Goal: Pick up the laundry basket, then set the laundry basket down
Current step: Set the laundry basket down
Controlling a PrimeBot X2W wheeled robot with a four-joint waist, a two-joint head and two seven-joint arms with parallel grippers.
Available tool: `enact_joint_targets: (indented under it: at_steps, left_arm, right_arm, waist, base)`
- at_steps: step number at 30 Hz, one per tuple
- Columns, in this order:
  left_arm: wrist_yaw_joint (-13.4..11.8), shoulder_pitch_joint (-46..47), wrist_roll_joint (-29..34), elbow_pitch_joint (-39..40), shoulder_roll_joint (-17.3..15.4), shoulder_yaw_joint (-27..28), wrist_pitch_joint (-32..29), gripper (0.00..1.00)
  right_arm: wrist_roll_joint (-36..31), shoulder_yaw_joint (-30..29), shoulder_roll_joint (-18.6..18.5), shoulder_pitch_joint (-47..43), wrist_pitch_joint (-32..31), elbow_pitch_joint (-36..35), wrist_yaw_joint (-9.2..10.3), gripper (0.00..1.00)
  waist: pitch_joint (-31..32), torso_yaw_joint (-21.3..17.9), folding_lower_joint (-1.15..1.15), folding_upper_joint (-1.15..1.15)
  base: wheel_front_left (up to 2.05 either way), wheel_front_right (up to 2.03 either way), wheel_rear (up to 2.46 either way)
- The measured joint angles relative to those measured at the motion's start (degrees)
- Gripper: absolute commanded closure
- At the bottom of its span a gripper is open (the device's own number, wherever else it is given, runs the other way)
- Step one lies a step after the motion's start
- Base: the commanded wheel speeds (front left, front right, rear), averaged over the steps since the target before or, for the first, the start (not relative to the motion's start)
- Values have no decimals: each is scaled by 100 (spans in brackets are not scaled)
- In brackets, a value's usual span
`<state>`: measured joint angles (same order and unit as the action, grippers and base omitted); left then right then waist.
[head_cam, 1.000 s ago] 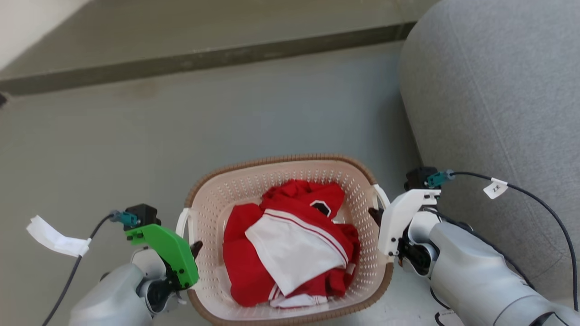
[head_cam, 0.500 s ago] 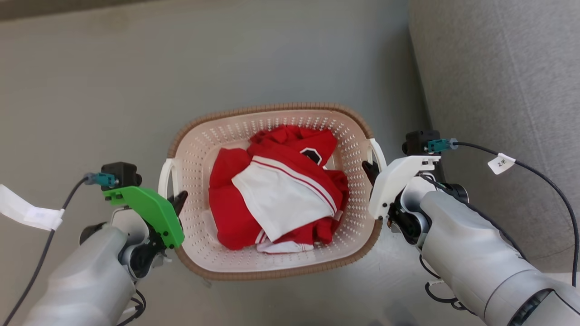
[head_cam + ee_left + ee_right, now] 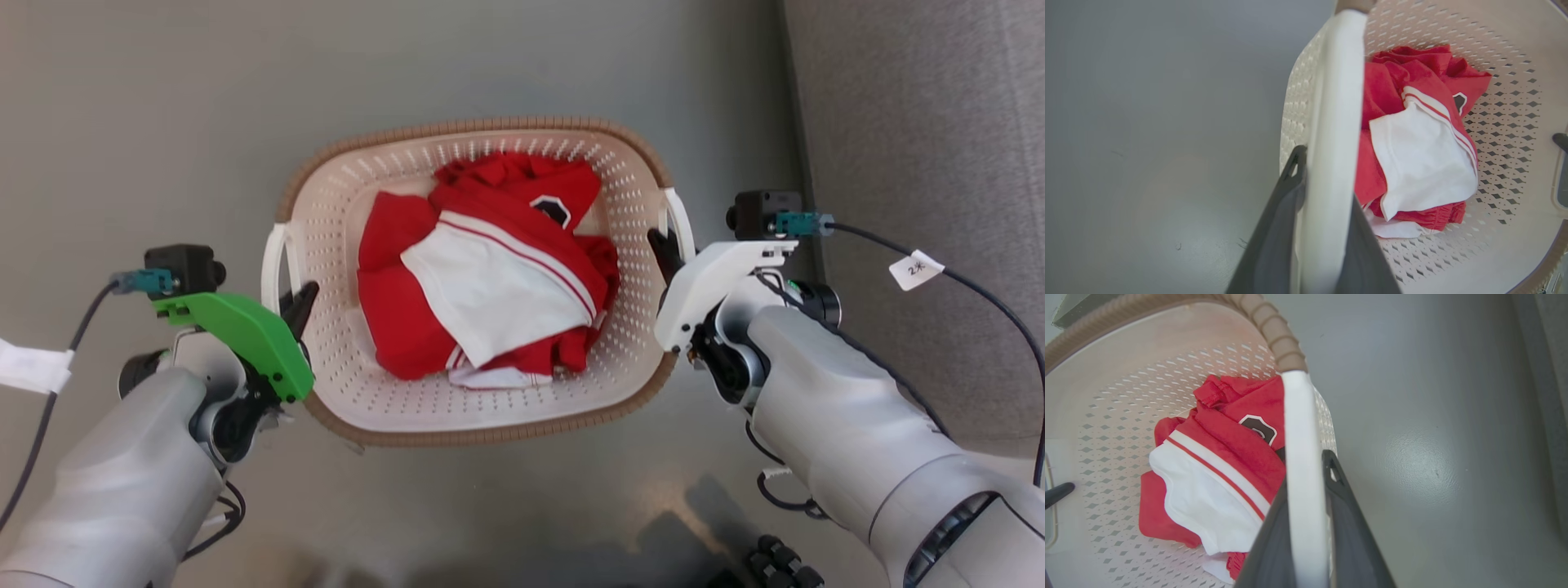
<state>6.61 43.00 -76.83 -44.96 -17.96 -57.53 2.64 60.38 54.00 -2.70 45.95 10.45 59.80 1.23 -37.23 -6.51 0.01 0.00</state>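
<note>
Left gripper, right gripper — still clamping the laundry basket.

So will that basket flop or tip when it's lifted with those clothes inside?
Probably stiff: the laundry basket is moulded perforated plastic with a thick rim, so it should hold its shape. Likely light, with just a few red and white clothes inside. Tipping seems unlikely, since the left gripper and right gripper each clasp a side handle.

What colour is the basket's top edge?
Brown, woven-looking rim; clearest in the right wrist view.
</note>
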Motion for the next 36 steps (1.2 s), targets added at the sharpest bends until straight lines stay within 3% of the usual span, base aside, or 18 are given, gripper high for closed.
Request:
enact_joint_targets:
  at_steps: [18,36]
  left_arm:
    - [-1,397,38,246,-198,8,307,100]
    - [-7,597,57,382,-290,-56,758,100]
  right_arm:
    - [0,36,5,450,271,-100,235,100]
    - [-98,-23,-3,753,389,-154,293,100]
  waist:
    - [-1017,-16,0,0]
    - [-1612,-41,-1,0]
  base:
    - [0,0,0]
    - [0,0,0]
